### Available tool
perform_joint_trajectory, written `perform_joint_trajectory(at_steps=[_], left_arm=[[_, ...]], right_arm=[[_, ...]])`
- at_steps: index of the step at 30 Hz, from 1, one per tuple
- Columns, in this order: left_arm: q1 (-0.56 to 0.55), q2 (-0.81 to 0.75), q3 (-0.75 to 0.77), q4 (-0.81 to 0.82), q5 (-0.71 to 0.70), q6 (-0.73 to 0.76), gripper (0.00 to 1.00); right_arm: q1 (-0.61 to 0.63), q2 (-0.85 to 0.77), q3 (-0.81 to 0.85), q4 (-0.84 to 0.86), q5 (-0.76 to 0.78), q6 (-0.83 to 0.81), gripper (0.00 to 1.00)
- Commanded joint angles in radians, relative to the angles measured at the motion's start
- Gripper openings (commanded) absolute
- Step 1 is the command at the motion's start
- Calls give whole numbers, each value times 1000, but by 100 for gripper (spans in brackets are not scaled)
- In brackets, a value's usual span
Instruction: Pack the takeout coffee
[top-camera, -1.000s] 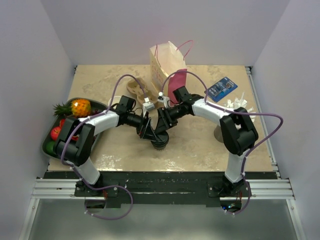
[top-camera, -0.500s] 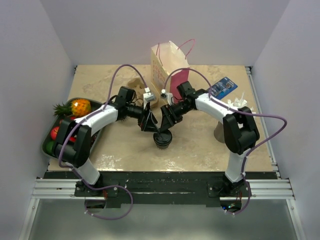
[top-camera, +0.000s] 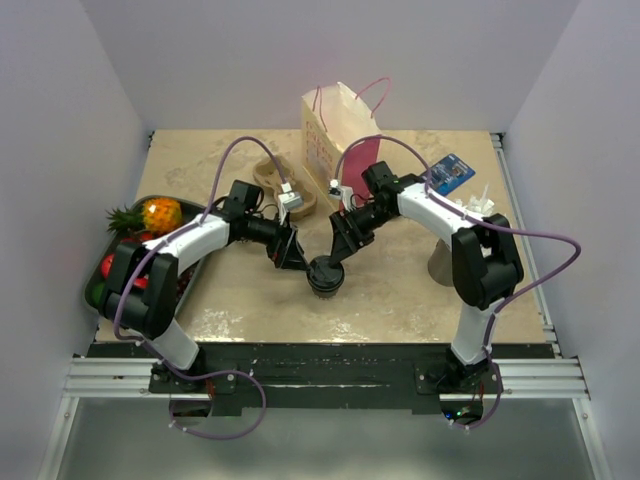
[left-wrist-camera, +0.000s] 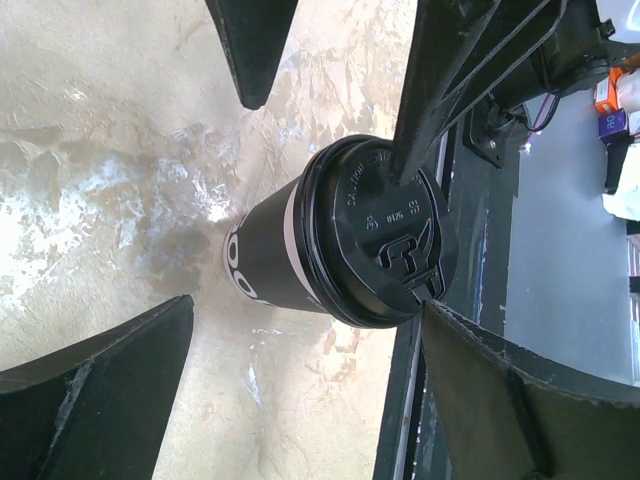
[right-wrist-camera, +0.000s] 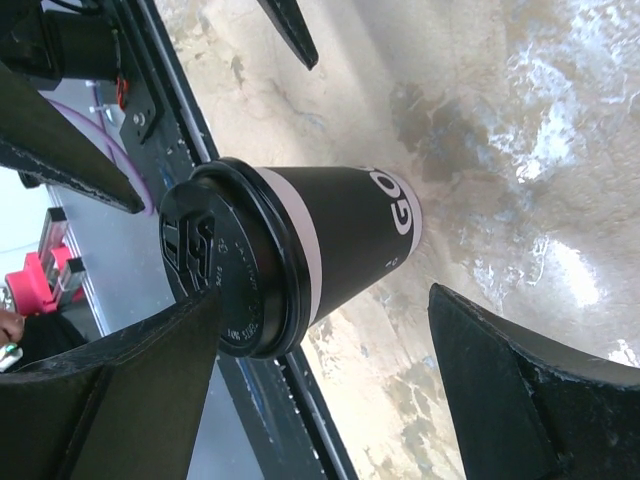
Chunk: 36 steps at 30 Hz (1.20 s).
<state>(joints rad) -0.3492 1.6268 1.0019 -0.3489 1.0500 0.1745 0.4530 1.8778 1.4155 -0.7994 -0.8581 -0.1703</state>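
Item: coffee cup (top-camera: 325, 276), black lid (left-wrist-camera: 385, 230) fitted, standing upright on the counter (top-camera: 420, 295) near the middle of its near edge; long axis vertical, lid uppermost. Left hand (top-camera: 294, 258): fingers spread wide, holding nothing, just beside the cup on its left and a little behind it. Right hand (top-camera: 340, 250): fingers also wide, holding nothing, just beside the cup on its right and a little behind it. The cup stands between the two hands and toward the arm bases from both, at much the same distance from each. Each wrist view shows the cup framed between that hand's own fingers, with the dark wall and lid side-on. Whether any fingertip brushes the lid rim cannot be told. Paper bag (top-camera: 335, 135): upright at the far side of the counter, behind the right hand and well apart from the cup. Judgement: a grasp means closing across the upright wall below the lid, and the right arm lies on the straighter line to the bag.
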Motion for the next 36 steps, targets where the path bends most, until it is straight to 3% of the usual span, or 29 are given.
perform_joint_trajectory(at_steps=[1, 13, 24, 27, 31, 36], left_arm=[[-4, 8, -3, 10, 16, -3, 100], [-7, -5, -68, -1, 18, 22, 99], [-28, 85, -29, 47, 19, -27, 98], [-33, 114, -32, 53, -34, -53, 97], [-33, 130, -36, 65, -97, -79, 97], [-34, 175, -17, 48, -174, -95, 96]], right_arm=[[0, -37, 19, -31, -29, -32, 86], [0, -23, -41, 29, -47, 14, 84], [12, -5, -72, 57, -38, 20, 82], [12, 4, -98, 71, -35, 22, 78], [10, 30, -130, 69, -47, -8, 67], [12, 75, -145, 71, -61, -43, 62]])
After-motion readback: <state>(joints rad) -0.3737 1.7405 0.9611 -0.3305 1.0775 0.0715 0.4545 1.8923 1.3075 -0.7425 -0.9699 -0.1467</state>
